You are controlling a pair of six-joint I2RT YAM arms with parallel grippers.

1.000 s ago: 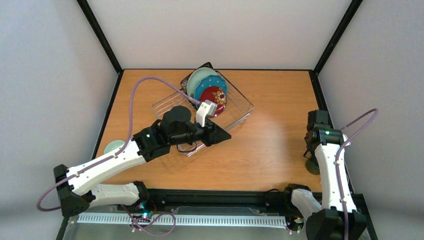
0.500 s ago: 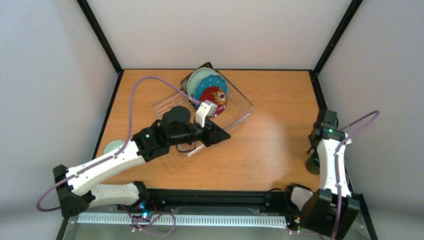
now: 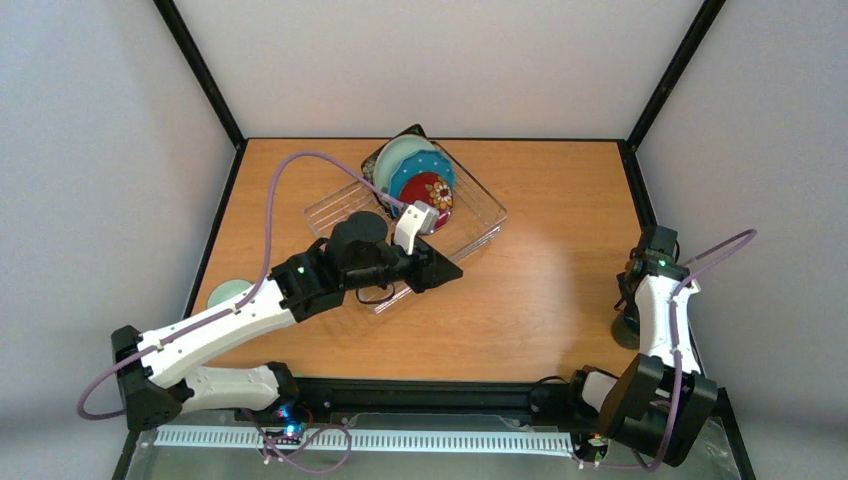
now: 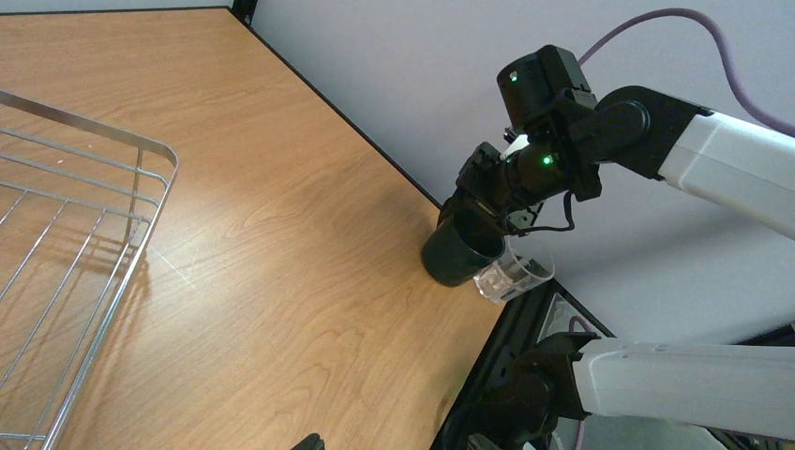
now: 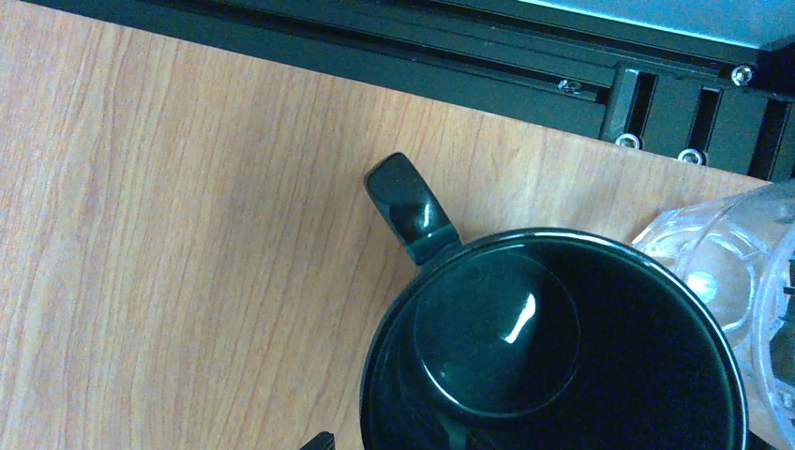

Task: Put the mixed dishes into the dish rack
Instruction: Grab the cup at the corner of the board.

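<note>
Right arm swung nearer, right claw spread over dark green mug

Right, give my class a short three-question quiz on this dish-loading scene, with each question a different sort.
1. True or false: the mug already sits in the rack.
2. What stands right beside the mug? A) a glass B) a spoon C) a kettle
3. Short answer: which arm's gripper hangs over the mug?

Key: 1 false; 2 A; 3 the right gripper.
</note>
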